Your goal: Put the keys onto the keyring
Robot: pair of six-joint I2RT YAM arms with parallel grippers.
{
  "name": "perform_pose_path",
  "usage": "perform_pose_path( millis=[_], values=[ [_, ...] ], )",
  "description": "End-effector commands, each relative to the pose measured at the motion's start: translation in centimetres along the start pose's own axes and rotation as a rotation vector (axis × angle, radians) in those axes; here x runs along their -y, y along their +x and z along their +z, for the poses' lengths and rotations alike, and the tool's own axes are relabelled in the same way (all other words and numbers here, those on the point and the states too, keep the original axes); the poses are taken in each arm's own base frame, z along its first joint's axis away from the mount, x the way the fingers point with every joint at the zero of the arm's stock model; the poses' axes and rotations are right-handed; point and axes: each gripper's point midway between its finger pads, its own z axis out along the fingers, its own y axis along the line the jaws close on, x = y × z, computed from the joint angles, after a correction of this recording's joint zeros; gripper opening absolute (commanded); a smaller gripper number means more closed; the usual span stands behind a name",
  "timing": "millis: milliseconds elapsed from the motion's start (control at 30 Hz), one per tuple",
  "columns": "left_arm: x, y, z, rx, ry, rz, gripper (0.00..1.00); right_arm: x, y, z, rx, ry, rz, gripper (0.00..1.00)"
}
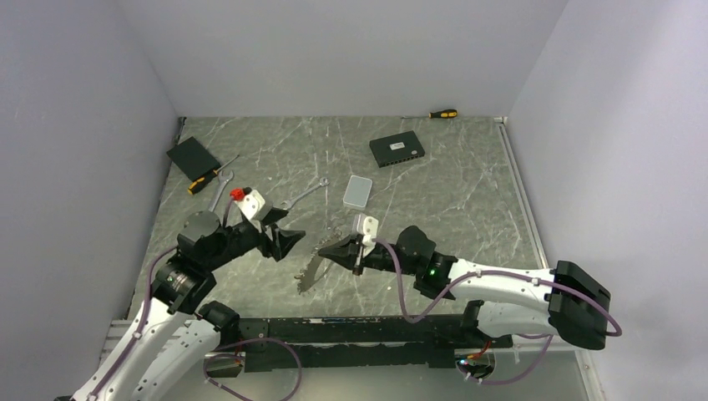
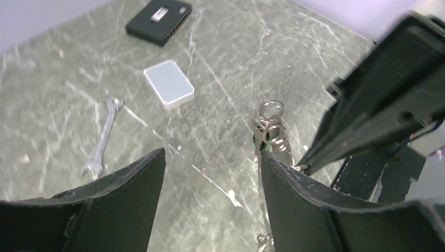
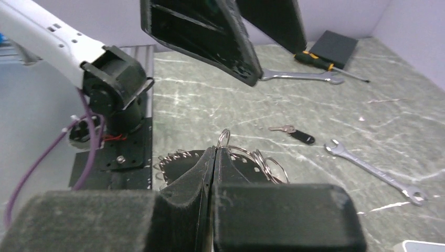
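The right jaws are clenched on the keyring [image 2: 268, 135], near the table's [image 1: 467, 217] near edge; the left jaws hang released, empty. 1 black-tagged key [image 3: 292, 133] lies loose on the table: picking it up precisely looks next.

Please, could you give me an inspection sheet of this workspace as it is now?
Surface: grey marbled table, white veins.
Job's things: keyring held by the right gripper; one black-tagged key loose on the table.
Clutter: two wrenches, two screwdrivers, white box, black switch, black case.
Grippers: left gripper, jaws open, empty; right, jaws shut on the keyring.
Cables: purple cables loop off both arms.
Surroundings: plain white walls, three sides.
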Motion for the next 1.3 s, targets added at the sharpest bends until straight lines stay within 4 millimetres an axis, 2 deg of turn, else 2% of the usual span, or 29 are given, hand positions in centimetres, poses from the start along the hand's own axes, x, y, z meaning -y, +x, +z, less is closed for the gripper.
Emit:
perform_pose_path(
  millis=[0,100,233,433,600,700,767,833,900,1000,1133,1267],
  values=[
    [-2.8,0.0,-0.1,-0.036,-0.207,-0.207,0.7,2.5,-4.2,0.4,0.166,0.203,-0.133,0.0],
    [-4.8,1.1,-0.2,-0.089,-0.327,-0.24,0.68,3.4,-4.5,0.3,0.178,0.28,-0.131,0.0],
    [-6.8,3.7,-0.1,-0.17,-0.424,-0.204,0.69,4.3,-4.1,0.0,0.164,0.341,-0.091,0.0],
    [-9.4,7.6,-0.2,-0.359,-0.547,-0.192,0.68,4.3,-2.8,-0.2,0.125,0.355,-0.017,0.0],
    [-10.9,10.0,-0.1,-0.444,-0.615,-0.294,0.59,4.8,-1.8,-1.1,0.114,0.359,0.06,0.0],
    [-11.1,10.2,0.6,-0.435,-0.619,-0.352,0.56,5.4,-1.0,-1.8,0.097,0.307,0.148,0.0],
    [-10.5,9.1,1.6,-0.385,-0.552,-0.351,0.53,5.5,-0.8,-2.5,0.096,0.242,0.197,0.0],
    [-8.9,7.0,2.9,-0.307,-0.411,-0.309,0.49,5.4,-0.5,-3.2,0.1,0.188,0.206,0.0],
    [-6.3,4.8,3.7,-0.224,-0.219,-0.225,0.47,4.2,-0.1,-3.2,0.074,0.084,0.191,0.0],
    [-2.7,2.3,3.5,-0.127,0.005,-0.102,0.46,2.5,0.0,-3.1,0.04,-0.042,0.178,0.0],
    [-0.9,1.2,2.8,-0.098,0.116,0.003,0.46,1.4,-0.9,-2.8,0.057,-0.126,0.167,0.0],
    [1.1,0.9,2.6,-0.079,0.23,0.0,0.46,1.8,-1.5,-2.0,0.07,-0.13,0.172,0.0]
  ],
)
